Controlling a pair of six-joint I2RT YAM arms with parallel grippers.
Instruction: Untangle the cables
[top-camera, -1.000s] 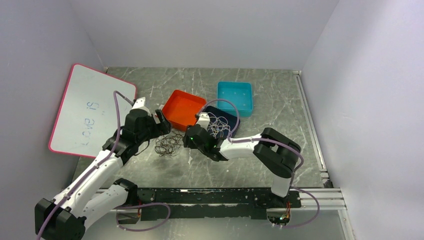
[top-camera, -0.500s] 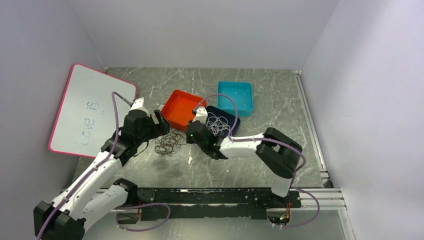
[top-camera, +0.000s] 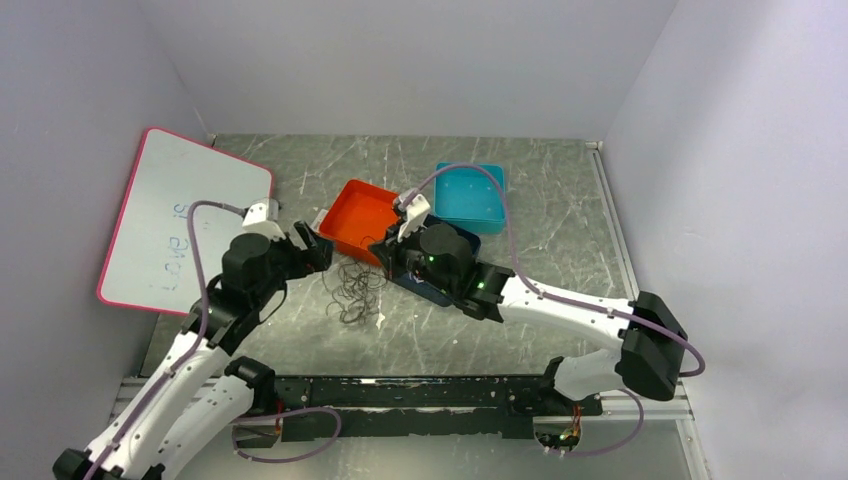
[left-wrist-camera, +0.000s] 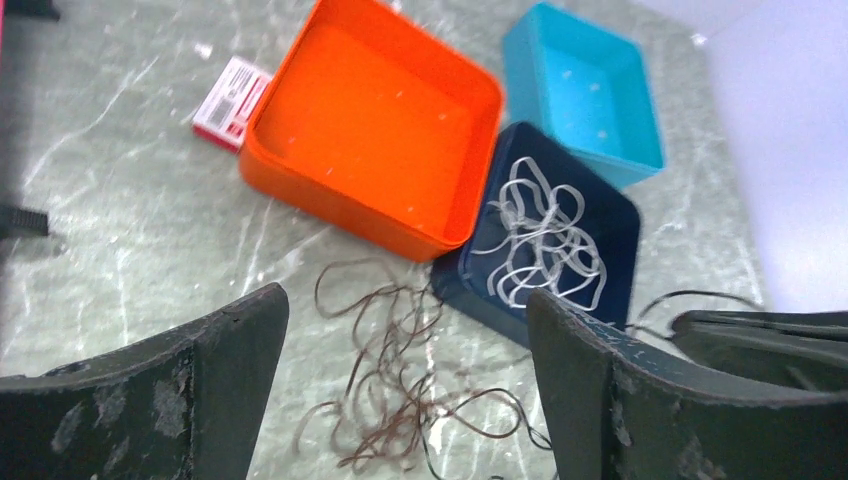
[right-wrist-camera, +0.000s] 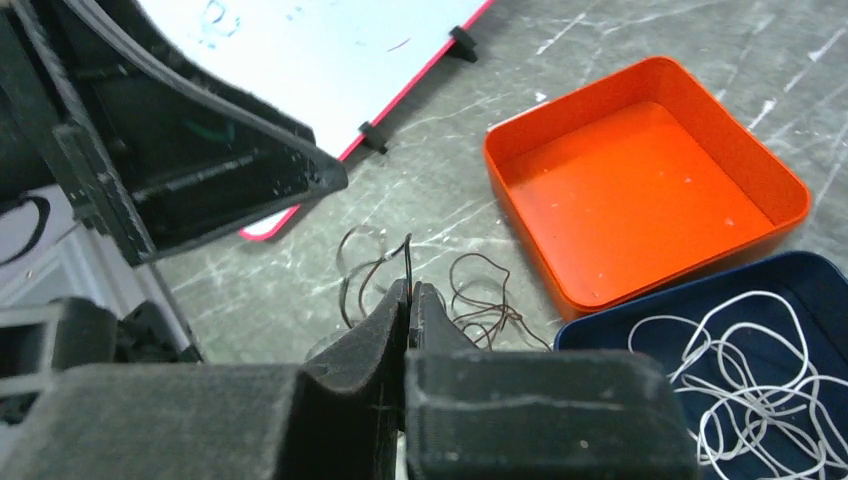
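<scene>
A tangle of thin dark cables lies on the grey table in front of the orange tray; the left wrist view shows the tangle between and beyond my open left gripper. White cable loops rest in the navy tray. My right gripper is shut on one thin black cable, which sticks up out of the pinched tips above the tangle. From above, the right gripper hangs over the navy tray's left edge, and the left gripper is left of the tangle.
A teal tray stands behind the navy one. A pink-rimmed whiteboard leans at the left wall. A small red and white card lies left of the orange tray. White walls close in on three sides.
My right gripper closed on a black cable and rose toward the trays, drawing the tangle out to the right. The left gripper drew back a little to the left and stays open.
</scene>
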